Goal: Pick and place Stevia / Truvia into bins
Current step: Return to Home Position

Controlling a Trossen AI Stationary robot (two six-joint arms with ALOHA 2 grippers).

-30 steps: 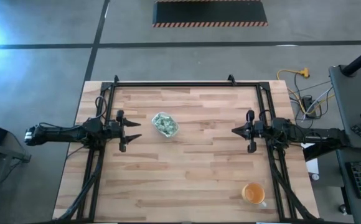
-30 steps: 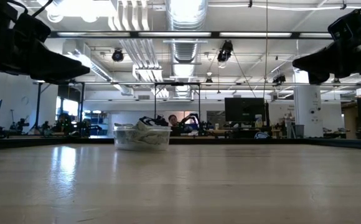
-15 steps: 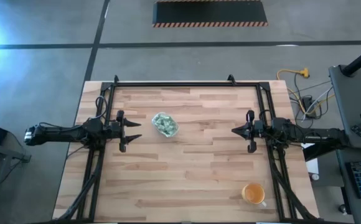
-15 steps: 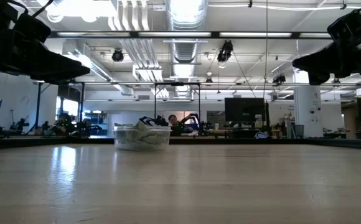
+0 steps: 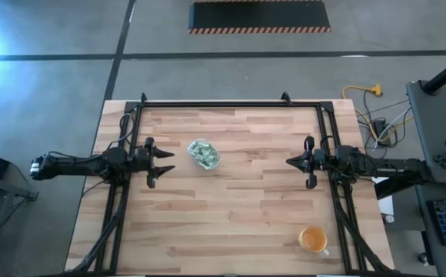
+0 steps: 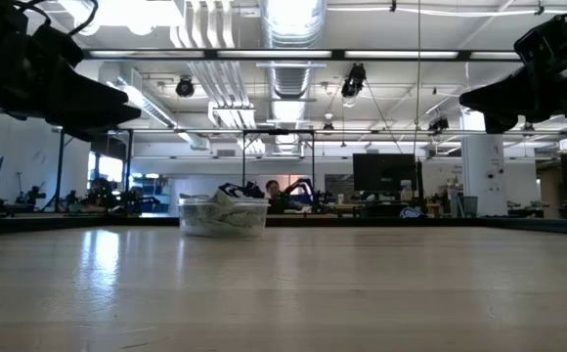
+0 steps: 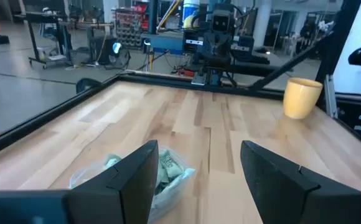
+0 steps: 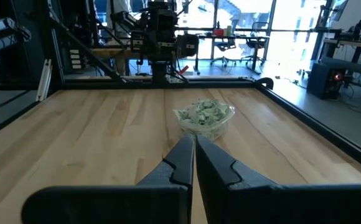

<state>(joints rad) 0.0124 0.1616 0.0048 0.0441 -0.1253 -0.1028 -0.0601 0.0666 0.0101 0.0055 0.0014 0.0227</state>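
Noted left gripper (image 5: 167,161) spread and empty at left of table (image 5: 231,219), right gripper (image 5: 291,161) pinched closed on nothing at right. Found Stevia packets (image 8: 203,112) heaped inside clear bin (image 5: 204,153), just right of left gripper. Judged light, limp, crushable paper; best pinched across flat faces at mid-length

Both arms are hanging level, facing inward.
The left hand (image 5: 166,161) is showing fingers apart; the right hand (image 5: 291,161) is pressing them together.
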